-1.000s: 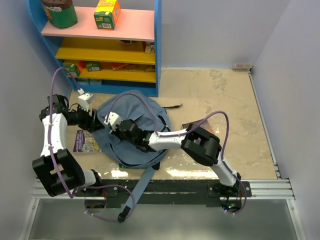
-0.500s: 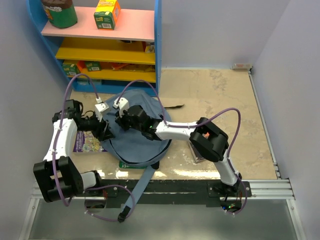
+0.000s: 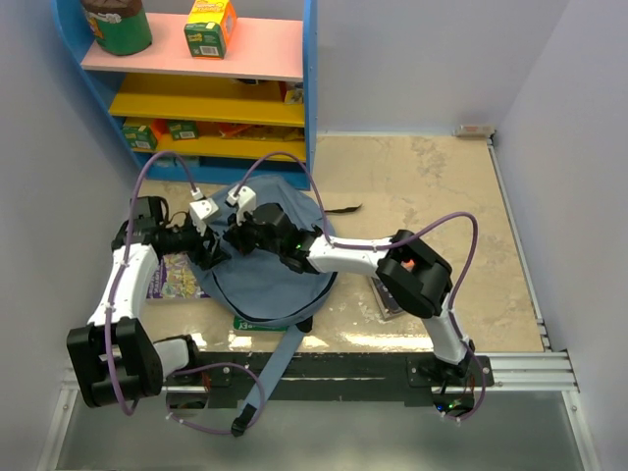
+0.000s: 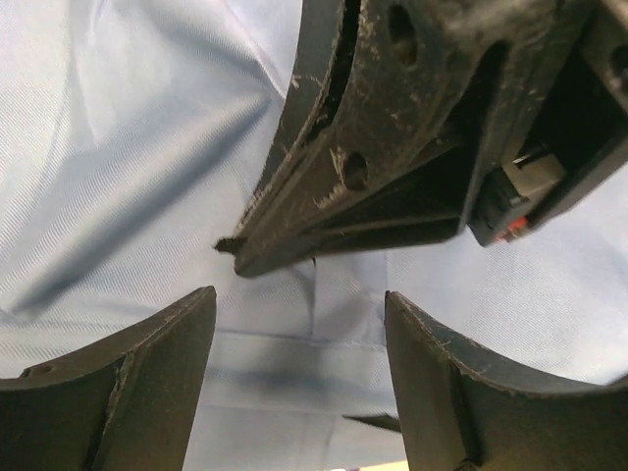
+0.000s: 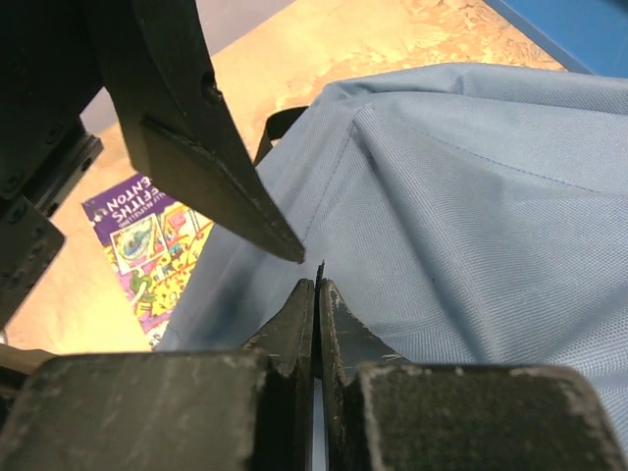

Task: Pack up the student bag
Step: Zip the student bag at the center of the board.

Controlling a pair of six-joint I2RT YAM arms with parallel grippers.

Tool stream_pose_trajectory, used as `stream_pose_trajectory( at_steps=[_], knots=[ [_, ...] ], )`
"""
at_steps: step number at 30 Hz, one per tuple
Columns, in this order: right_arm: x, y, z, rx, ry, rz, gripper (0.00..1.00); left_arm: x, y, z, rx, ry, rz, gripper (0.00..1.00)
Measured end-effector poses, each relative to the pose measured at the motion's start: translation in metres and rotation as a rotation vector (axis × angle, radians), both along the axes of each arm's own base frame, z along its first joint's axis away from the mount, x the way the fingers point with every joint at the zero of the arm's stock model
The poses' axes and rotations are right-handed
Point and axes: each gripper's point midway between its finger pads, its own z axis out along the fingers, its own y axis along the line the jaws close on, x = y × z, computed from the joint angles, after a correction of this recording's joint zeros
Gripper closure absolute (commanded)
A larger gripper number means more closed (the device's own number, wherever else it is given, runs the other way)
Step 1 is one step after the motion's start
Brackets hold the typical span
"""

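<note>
The student bag point(image 3: 270, 285) is a slate-blue fabric backpack lying flat in front of the shelf. It fills the left wrist view point(image 4: 147, 147) and the right wrist view point(image 5: 471, 226). My right gripper point(image 3: 230, 244) is over the bag's upper left part, shut point(image 5: 316, 285). A thin black cord end sticks out between its tips. My left gripper point(image 3: 212, 254) faces it from the left, open point(image 4: 299, 294), with only bag fabric between its fingers. The right gripper's tip point(image 4: 245, 253) hangs just above that gap. One left finger point(image 5: 196, 147) ends close to the right tips.
A colourful purple book point(image 3: 172, 277) lies left of the bag, partly under it point(image 5: 147, 235). A green item point(image 3: 250, 322) peeks from under the bag's near edge. The blue shelf unit point(image 3: 216, 98) stands behind. A dark flat object point(image 3: 388, 294) lies under the right arm. A bag strap point(image 3: 285, 353) hangs over the front edge.
The left arm swung in from the left, bringing its open gripper up to the right gripper. The right gripper, still shut, shifted slightly away from the arm bases over the bag.
</note>
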Motion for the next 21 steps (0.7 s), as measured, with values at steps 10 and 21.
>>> stream_pose_trajectory(
  at_steps=[10,21],
  knots=[
    [0.001,-0.009,0.018,0.056,0.041,-0.009,1.00,0.006,-0.004,-0.006,0.005,-0.014,-0.020,0.35],
    [0.004,-0.010,0.021,0.096,0.091,-0.011,1.00,0.001,-0.027,-0.011,0.020,-0.005,-0.107,0.89]
  ],
)
